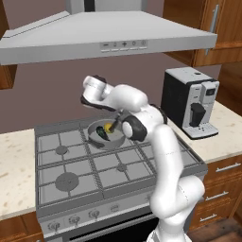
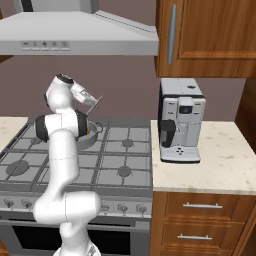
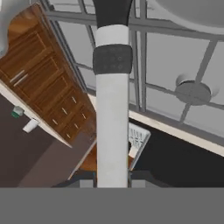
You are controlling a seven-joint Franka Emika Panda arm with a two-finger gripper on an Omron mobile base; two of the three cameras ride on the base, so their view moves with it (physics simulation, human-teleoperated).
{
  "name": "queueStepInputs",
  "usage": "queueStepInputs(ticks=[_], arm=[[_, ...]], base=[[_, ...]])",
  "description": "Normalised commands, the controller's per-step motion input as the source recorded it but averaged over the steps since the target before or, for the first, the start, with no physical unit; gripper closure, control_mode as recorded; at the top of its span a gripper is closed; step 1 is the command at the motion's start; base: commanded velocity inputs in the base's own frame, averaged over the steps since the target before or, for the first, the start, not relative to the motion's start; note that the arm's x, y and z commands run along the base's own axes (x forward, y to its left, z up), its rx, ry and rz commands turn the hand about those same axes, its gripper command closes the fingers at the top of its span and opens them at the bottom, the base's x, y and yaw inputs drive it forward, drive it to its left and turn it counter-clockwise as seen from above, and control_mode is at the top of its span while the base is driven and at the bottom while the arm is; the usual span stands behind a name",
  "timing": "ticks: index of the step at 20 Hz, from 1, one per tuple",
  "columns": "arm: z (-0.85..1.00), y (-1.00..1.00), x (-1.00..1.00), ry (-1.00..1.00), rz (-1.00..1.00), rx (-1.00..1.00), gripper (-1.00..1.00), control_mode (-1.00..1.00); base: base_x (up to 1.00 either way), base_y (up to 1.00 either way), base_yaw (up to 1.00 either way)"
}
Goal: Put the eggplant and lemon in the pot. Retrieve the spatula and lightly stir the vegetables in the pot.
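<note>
The pot (image 1: 108, 137) is seen on a rear burner of the gas stove (image 1: 71, 165), and within it the yellow lemon (image 1: 109, 127) and the dark eggplant (image 1: 101, 132) are lying side by side, apparently touching. In the hand view, a curved grey edge of the pot (image 3: 192, 11) is visible at the top right, beyond the claw.

The spatula (image 3: 112, 105) is pinched in the claw (image 3: 112, 181), whose jaws are pressed together on the pale handle; the handle runs straight away from the claw and ends in a dark band and a black blade at the top of the hand view. In the right base view, the thin grey end of the spatula (image 2: 94, 106) is seen sticking up and away from the claw (image 2: 86, 98), which is raised above the pot (image 2: 90, 136). In the left base view the claw itself is hidden behind the arm's forearm, so the blade's contact with the vegetables cannot be judged.

Around the pot, the grey stove grates are spread toward the claw's near side. Beside the stove, on the pale desk (image 2: 210, 170), a coffee machine (image 2: 180, 125) is standing well apart from the claw. A range hood (image 1: 108, 35) is hung above it, and wooden cabinets (image 2: 205, 37) are mounted over the coffee machine.
</note>
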Motion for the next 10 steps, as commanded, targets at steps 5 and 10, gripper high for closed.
queueStepInputs(ticks=[5, 10], arm=[[-0.11, 0.46, 0.03, 0.1, 0.23, 0.01, 1.0, -1.0], [-0.45, 0.3, 0.15, 0.1, 0.09, -0.08, 1.0, -1.0]], base=[[0.0, 0.0, 0.0], [0.0, 0.0, 0.0]])
